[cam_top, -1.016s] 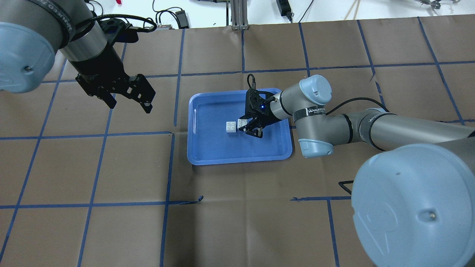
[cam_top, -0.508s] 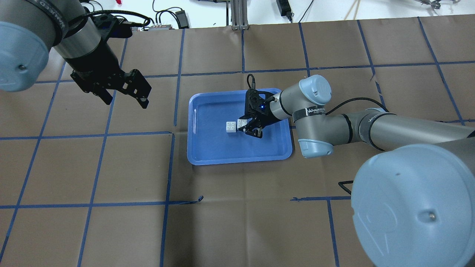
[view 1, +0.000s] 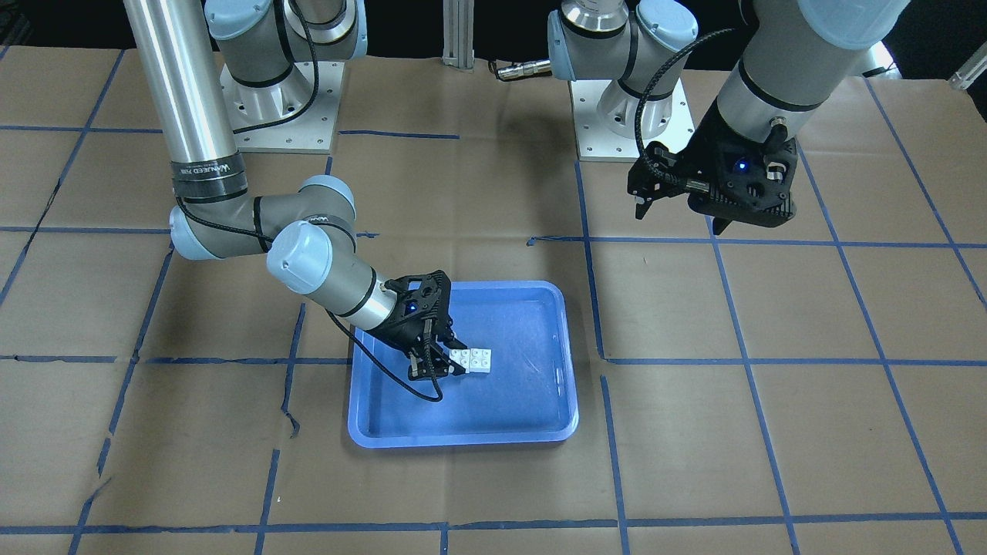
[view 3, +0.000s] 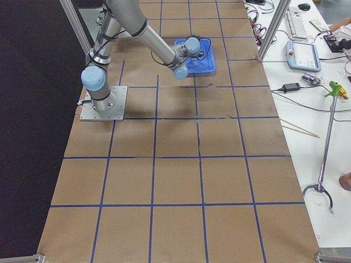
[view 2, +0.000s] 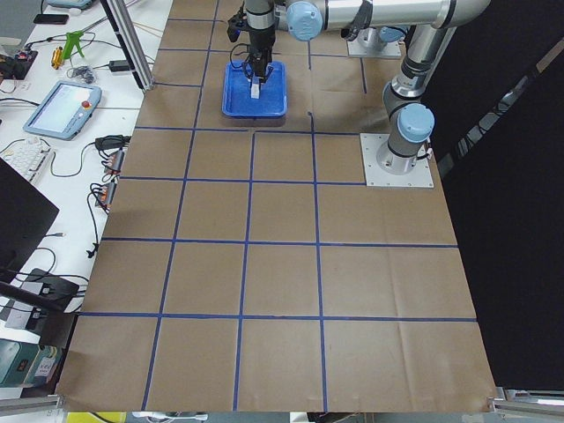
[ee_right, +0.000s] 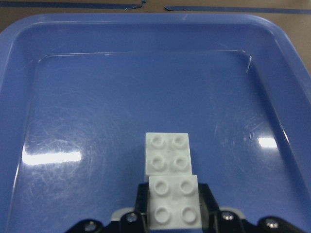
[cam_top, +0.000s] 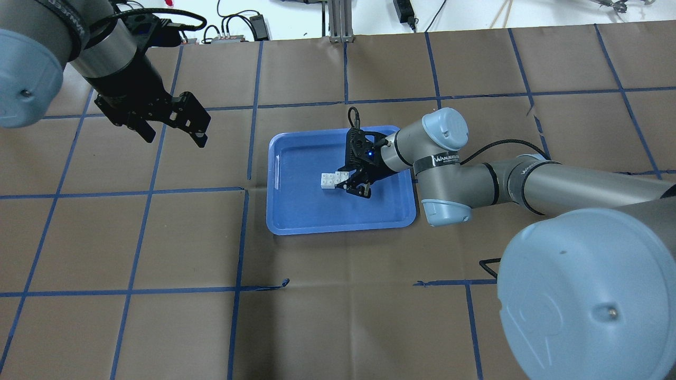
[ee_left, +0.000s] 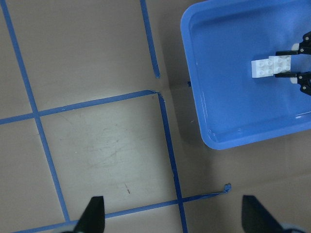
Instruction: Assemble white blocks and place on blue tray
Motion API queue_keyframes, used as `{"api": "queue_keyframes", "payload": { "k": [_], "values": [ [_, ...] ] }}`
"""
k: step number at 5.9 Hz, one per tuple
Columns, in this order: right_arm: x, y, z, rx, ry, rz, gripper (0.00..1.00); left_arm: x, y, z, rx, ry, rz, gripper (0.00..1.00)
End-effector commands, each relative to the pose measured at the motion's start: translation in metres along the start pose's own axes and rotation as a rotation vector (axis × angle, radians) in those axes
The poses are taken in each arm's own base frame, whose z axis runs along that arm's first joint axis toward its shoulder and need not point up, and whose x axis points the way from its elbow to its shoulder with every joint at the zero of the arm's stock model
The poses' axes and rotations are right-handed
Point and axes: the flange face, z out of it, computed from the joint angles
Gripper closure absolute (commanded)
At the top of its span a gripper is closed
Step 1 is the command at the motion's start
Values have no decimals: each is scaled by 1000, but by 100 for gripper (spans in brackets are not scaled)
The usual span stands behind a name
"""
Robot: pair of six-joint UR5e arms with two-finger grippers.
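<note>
Left gripper [cam_top: 174, 138] wide, empty, hovering off tray at 10 o'clock in overhead view. Right gripper [cam_top: 353, 186] reaching in from 3 o'clock, jaws narrow, pinching nearer brick of white blocks [cam_top: 331, 180]. Blue tray [cam_top: 306, 211]: glossy, shallow, rounded corners, raised rim. Blocks: hard studded squares, overlapped in step, sitting near tray centre. Step judged: placing. Next: release, lift straight, no drag.
</note>
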Motion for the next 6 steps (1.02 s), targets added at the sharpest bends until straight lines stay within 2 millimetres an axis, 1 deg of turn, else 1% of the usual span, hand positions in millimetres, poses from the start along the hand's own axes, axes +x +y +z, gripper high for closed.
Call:
{"api": "queue_keyframes", "payload": {
  "k": [1, 5, 6],
  "values": [
    [-1, 0, 1, -1, -4, 3, 64, -2, -1, -1, 2, 1, -3, 1],
    [-1, 1, 1, -4, -7, 24, 64, -1, 0, -5, 10, -11, 1, 1],
    [-1, 0, 1, -1, -4, 20, 64, -1, -2, -14, 28, -17, 5, 1]
  ]
}}
